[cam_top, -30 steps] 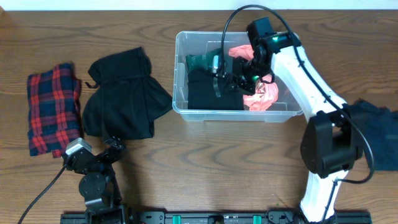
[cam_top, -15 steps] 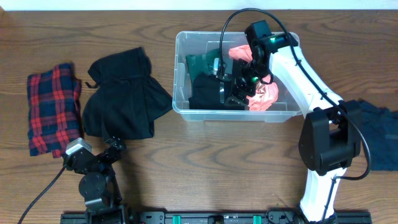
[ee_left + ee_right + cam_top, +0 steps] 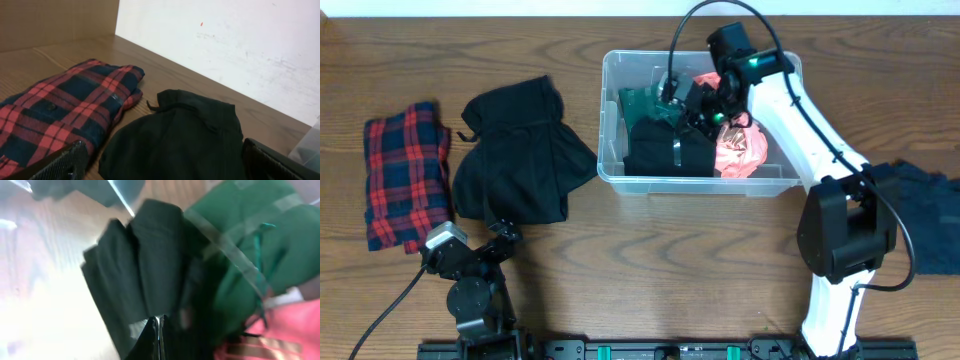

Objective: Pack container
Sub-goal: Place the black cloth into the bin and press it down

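Where clothes (image 3: 655,150) fill the container (image 3: 700,186), right end effector (image 3: 159,325) closed

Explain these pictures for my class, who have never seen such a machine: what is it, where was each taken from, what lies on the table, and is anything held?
Two robot arms sit at a table, each ending in a two-finger gripper. One picture looks down from above; two come from wrist cameras. The right arm reaches into the clear container, which holds a folded black garment, a green garment and a pink garment. Outside lie a plaid cloth, a loose black garment and a dark blue cloth. The right gripper is shut over the folded black garment; whether it pinches cloth is unclear. The left gripper is open and empty.
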`<action>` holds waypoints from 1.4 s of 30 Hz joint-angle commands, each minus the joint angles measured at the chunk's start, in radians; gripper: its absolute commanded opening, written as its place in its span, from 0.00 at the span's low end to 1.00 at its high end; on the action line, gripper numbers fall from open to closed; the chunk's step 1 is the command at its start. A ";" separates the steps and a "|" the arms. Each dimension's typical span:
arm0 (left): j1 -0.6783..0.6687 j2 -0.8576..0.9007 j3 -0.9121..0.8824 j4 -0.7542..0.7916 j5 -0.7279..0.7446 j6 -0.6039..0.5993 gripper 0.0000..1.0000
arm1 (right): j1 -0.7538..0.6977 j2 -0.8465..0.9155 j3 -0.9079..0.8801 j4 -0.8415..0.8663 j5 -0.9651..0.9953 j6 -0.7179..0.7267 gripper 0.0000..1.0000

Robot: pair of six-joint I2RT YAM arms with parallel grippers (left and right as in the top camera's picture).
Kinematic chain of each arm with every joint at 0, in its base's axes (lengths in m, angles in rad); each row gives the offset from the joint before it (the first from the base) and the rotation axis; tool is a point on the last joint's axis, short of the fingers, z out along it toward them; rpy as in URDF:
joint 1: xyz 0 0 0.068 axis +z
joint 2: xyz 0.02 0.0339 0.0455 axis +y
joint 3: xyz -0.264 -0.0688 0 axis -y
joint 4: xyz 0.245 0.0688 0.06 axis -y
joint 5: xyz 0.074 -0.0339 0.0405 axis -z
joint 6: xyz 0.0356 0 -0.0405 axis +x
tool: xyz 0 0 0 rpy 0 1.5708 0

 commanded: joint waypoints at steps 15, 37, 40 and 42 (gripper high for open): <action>-0.002 -0.001 -0.020 -0.036 -0.027 0.000 0.98 | 0.076 0.023 0.010 0.034 0.072 0.230 0.01; -0.002 0.000 -0.020 -0.036 -0.027 0.000 0.98 | 0.079 0.168 -0.002 0.221 0.128 0.230 0.09; -0.002 0.000 -0.020 -0.036 -0.027 0.000 0.98 | 0.079 0.166 -0.001 0.216 0.127 0.246 0.09; -0.002 -0.001 -0.020 -0.036 -0.027 0.000 0.98 | 0.076 0.142 0.010 0.207 0.110 0.304 0.13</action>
